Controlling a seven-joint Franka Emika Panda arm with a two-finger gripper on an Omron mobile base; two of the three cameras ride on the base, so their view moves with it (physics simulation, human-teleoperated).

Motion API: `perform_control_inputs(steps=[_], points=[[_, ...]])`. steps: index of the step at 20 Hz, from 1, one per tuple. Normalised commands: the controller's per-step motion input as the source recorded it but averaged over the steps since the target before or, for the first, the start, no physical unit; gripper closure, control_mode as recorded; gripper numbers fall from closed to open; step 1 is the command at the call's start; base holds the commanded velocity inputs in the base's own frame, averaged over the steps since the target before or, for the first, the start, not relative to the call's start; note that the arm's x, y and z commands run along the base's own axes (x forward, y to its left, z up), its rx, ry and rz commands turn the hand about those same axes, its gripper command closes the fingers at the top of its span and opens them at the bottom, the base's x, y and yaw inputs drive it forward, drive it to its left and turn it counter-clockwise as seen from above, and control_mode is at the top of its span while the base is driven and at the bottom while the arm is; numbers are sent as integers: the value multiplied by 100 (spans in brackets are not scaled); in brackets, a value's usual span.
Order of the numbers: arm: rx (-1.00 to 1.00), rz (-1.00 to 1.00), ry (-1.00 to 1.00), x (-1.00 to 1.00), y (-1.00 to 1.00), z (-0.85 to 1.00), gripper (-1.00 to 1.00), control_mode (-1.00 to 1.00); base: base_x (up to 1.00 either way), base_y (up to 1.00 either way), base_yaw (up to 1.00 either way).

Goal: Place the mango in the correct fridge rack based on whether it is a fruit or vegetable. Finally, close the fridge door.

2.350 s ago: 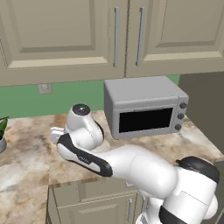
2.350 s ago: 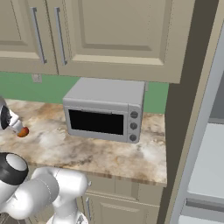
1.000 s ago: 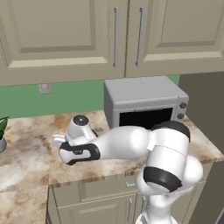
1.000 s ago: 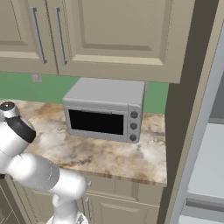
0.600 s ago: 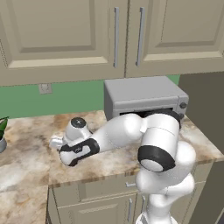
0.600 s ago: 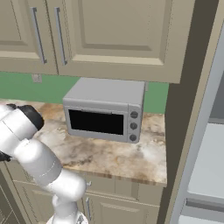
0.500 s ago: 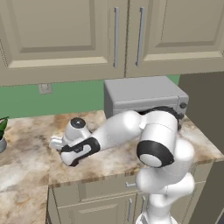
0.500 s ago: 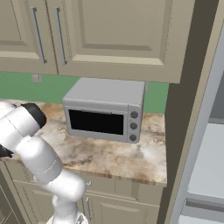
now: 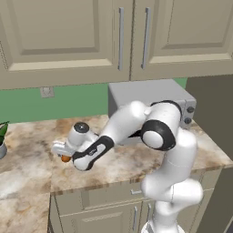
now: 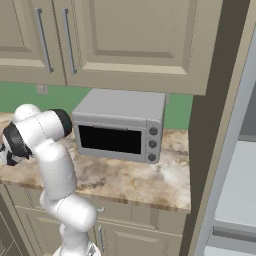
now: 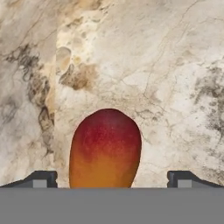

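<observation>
The mango (image 11: 106, 148), red at its tip and orange-yellow toward me, lies on the marble counter between my open gripper's (image 11: 112, 181) two fingertips (image 11: 41, 179), with clear gaps on both sides. From the left base view the gripper (image 9: 60, 153) hangs low over the counter's left part, and a bit of the mango (image 9: 66, 159) peeks out under it. At the far right of the right base view stands the grey fridge, with a pale flat fridge rack (image 10: 241, 186) inside. The fridge door is out of view.
A grey microwave (image 10: 120, 126) sits on the counter (image 10: 130, 177) against the green wall, right of my arm. Beige cabinets (image 9: 118, 38) hang above it. A plant pot (image 9: 2, 144) stands at the counter's far left. A dark tall panel (image 10: 212, 130) separates counter and fridge.
My arm has swung left and down, bringing the open gripper low over the counter and around the mango. The jaws have stayed wide.
</observation>
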Motion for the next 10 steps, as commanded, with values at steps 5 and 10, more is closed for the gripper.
perform_control_inputs(steps=[5, 10], points=[[0, 0, 1, 17, 23, -20, 100, -100, 0, 0, 0], [-1, 0, 2, 10, 39, -26, 100, -100, 0, 0, 0]])
